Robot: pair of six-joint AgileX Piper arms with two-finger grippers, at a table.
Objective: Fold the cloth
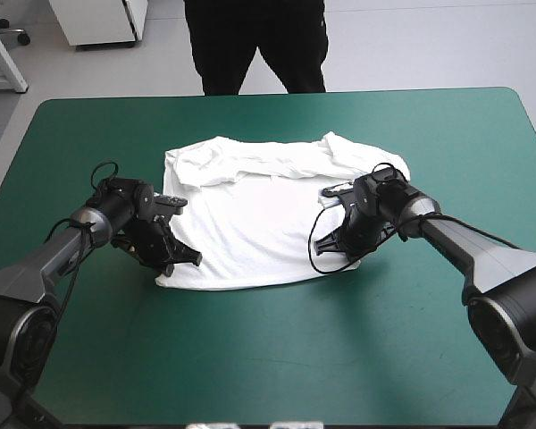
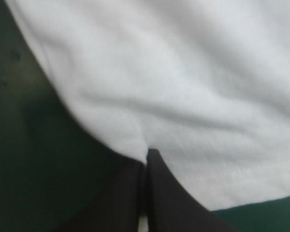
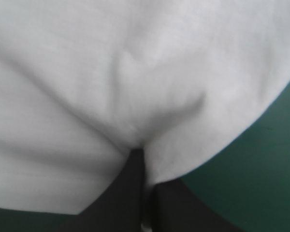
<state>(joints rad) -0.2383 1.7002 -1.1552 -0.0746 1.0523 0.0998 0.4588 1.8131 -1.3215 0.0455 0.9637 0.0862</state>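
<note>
T-shirt (image 1: 268, 210) lies spread flat on the teal-green cover (image 1: 250, 357). The hem is on the near side at both grippers, and the rumpled collar and sleeves are well ahead of them.

Left gripper (image 2: 147, 155): the 2 black fingers meet in a pointed arch with a tuck of white cloth nipped at the tip. The cloth fans out ahead and bare cover lies beside. It is clamped on the hem's left corner.

Right gripper (image 3: 139, 153): likewise pinched together on a fold, with creases running out from the tip and cover beside. It is clamped on the hem's right corner.

Both sit low at the cover; nothing is lifted yet.

Judgement: holding 2 corners of 1 edge lets the hem travel as a straight line toward the collar for the 1st fold. Both pinches look shallow, so slip is the risk.
</note>
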